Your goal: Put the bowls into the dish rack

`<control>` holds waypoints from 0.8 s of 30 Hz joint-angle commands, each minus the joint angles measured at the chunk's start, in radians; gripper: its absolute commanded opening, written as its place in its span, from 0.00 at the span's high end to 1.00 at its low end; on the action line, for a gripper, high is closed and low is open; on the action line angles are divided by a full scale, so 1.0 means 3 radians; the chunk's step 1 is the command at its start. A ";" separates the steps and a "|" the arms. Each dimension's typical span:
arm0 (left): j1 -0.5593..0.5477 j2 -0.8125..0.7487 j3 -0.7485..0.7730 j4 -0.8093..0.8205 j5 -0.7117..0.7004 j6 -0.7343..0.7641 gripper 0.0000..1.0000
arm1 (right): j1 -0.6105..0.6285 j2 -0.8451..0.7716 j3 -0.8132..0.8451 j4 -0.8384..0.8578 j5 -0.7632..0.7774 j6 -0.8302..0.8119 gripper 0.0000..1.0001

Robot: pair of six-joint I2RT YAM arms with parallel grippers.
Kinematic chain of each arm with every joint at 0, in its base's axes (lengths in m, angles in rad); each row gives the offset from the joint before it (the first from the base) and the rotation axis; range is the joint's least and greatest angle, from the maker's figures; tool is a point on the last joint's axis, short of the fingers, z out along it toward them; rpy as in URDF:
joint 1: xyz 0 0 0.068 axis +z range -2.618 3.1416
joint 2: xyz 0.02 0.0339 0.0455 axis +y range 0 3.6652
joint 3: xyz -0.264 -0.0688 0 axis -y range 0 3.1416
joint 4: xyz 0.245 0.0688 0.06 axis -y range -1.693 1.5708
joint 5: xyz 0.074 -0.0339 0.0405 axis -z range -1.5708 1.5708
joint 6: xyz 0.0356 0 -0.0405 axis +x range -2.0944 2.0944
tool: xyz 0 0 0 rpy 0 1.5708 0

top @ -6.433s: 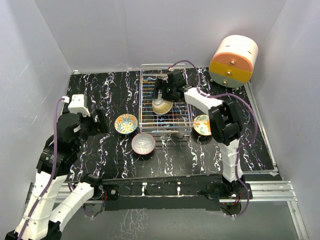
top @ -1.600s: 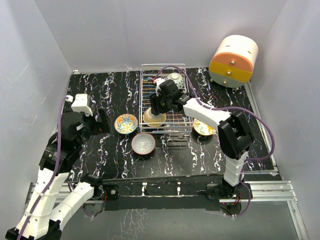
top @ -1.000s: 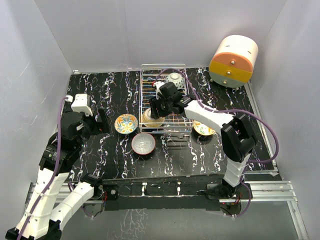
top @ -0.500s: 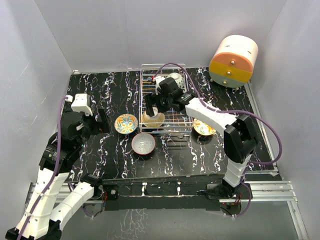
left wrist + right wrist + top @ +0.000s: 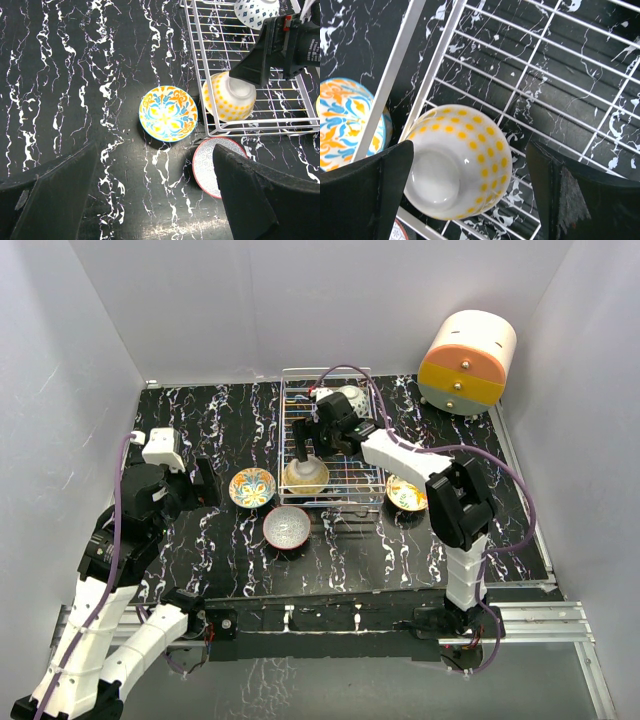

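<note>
**Fingers of the right arm spread wide over a dotted bowl in the rack**

Fingers of the right arm stand fully apart and hold nothing. They hang over a white bowl with yellow dots, and in the wrist view this bowl shows between them. One finger comes very near the bowl from above; if it touches it, I cannot tell.

The dotted bowl lies upside down, its foot upward, inside the dish rack, in the near left corner, close to the rim wires. A second bowl, white with a blue pattern, also sits in the rack, at its far end.

Three bowls are on the black marbled bench, outside the rack. An orange and blue flowered bowl stands upright just beside the rack's left side. A bowl with a red rim is near it, in front of the rack's near left corner. A yellow and teal bowl stands at the rack's right side, partly hidden by the right arm.

The left fingers are wide apart too and empty, raised over the left part of the bench, well apart from the bowls.

A round orange and cream cabinet stands at the far right corner.
</note>
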 commanded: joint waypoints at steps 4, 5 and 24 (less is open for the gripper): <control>-0.0011 -0.0020 -0.0020 -0.0012 -0.0011 -0.0012 0.03 | -0.0016 0.0127 0.0178 0.0374 0.0355 0.0183 0.01; -0.0011 -0.0022 -0.0018 -0.0016 -0.0010 -0.0014 0.03 | -0.0027 0.0145 0.0173 0.0382 0.0371 0.0193 0.01; -0.0012 -0.0053 -0.0025 -0.0027 -0.0034 -0.0017 0.03 | -0.0044 -0.0024 -0.0183 0.0250 0.0055 0.0176 0.01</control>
